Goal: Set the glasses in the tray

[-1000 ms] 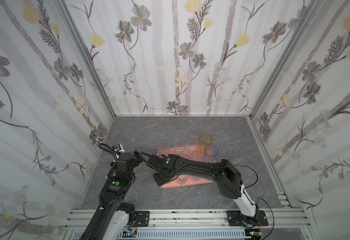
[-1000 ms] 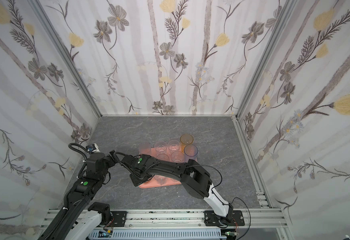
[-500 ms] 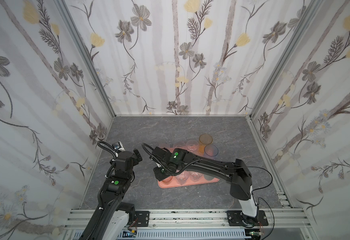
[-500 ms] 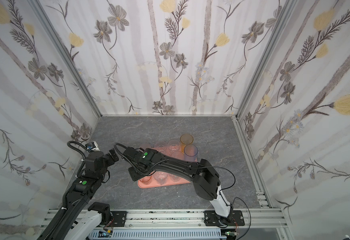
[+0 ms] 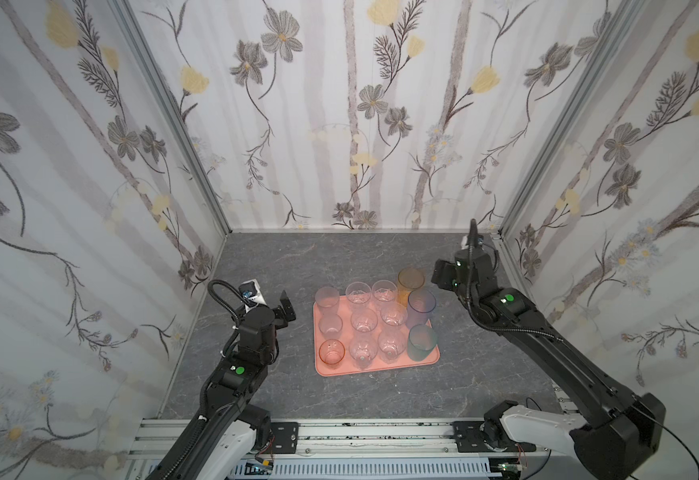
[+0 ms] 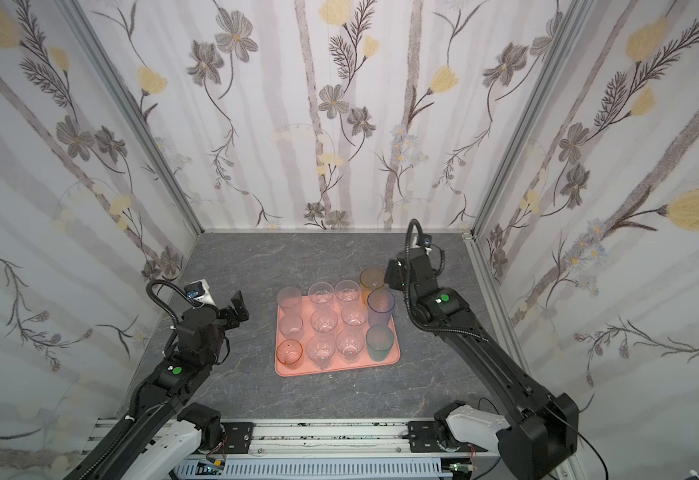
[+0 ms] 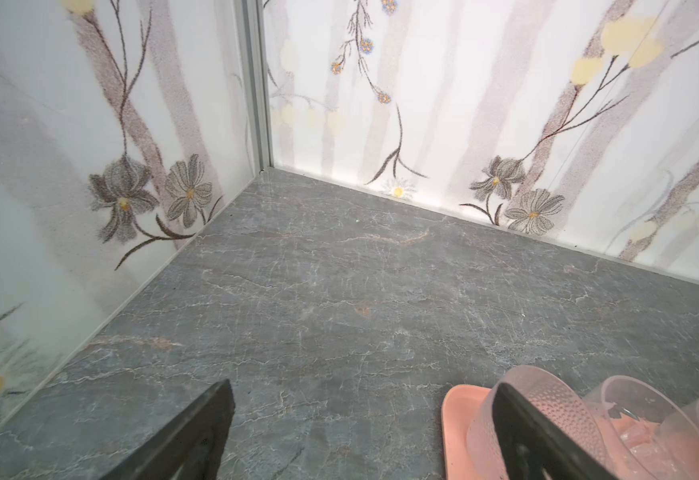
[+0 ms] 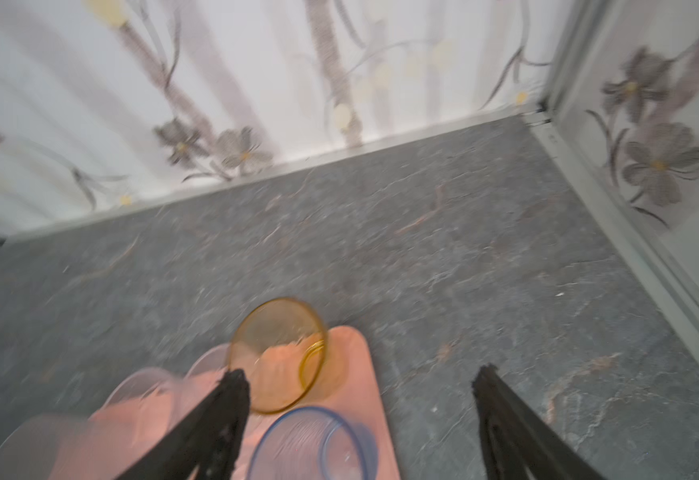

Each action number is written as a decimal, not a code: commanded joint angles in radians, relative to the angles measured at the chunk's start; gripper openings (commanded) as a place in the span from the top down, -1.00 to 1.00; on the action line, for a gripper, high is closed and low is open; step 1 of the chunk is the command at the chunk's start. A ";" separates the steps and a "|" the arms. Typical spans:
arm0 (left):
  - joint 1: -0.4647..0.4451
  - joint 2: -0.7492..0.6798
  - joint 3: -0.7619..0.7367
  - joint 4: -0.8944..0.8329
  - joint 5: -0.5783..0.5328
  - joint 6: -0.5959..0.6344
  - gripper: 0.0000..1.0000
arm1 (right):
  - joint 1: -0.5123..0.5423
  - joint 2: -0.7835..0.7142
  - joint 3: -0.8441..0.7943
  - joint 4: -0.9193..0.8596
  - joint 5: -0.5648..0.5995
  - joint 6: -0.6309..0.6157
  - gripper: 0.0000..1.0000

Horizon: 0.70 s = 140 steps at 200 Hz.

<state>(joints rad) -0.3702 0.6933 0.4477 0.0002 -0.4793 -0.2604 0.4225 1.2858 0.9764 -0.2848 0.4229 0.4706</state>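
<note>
We see twelve glasses (image 5: 363, 321) standing upright in rows on the pink tray (image 5: 377, 368), mid-table. Our left gripper (image 7: 360, 399) hovers left of it, our right gripper (image 8: 360, 376) beside its far right corner, both spread wide and empty.

A lab test booth: floral-papered panels (image 5: 352, 124), aluminium mounting rail (image 5: 360, 436), marbled grey tabletop (image 5: 339, 257).
</note>
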 commanded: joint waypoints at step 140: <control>0.166 0.541 -0.304 1.091 -0.049 0.186 -1.00 | -0.500 0.066 -0.686 1.221 -0.157 -0.287 -0.99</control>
<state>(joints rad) -0.2516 1.1389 0.1440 0.8471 -0.6704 -0.1150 -0.0753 1.2999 0.2905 0.7078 0.4160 0.1818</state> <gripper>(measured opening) 0.997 0.995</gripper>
